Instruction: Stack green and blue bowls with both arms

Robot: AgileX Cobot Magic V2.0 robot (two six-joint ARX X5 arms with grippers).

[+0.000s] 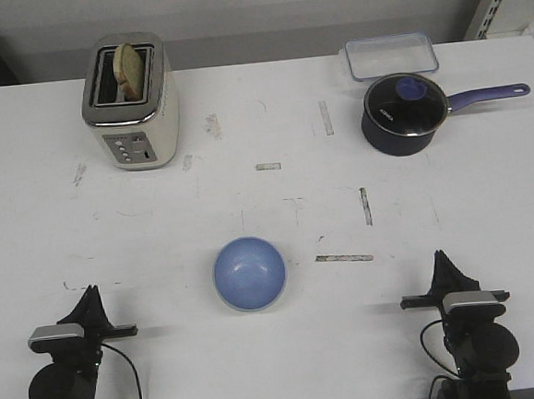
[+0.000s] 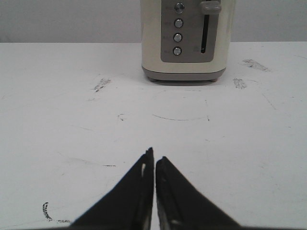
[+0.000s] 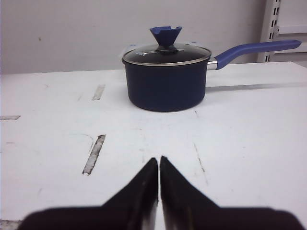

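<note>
While both arms sit low at the near table edge, left gripper (image 2: pixel 154 165) and right gripper (image 3: pixel 159 165) pinched closed on nothing, the blue bowl (image 1: pixel 249 273) rests between them, a pale rim beneath it hinting the green bowl is nested below, so stacking looks finished

No legible text, labels or numbers anywhere.

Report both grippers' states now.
Left gripper: closed, holding nothing, above bare table.
Right gripper: closed, holding nothing, facing the saucepan.
</note>
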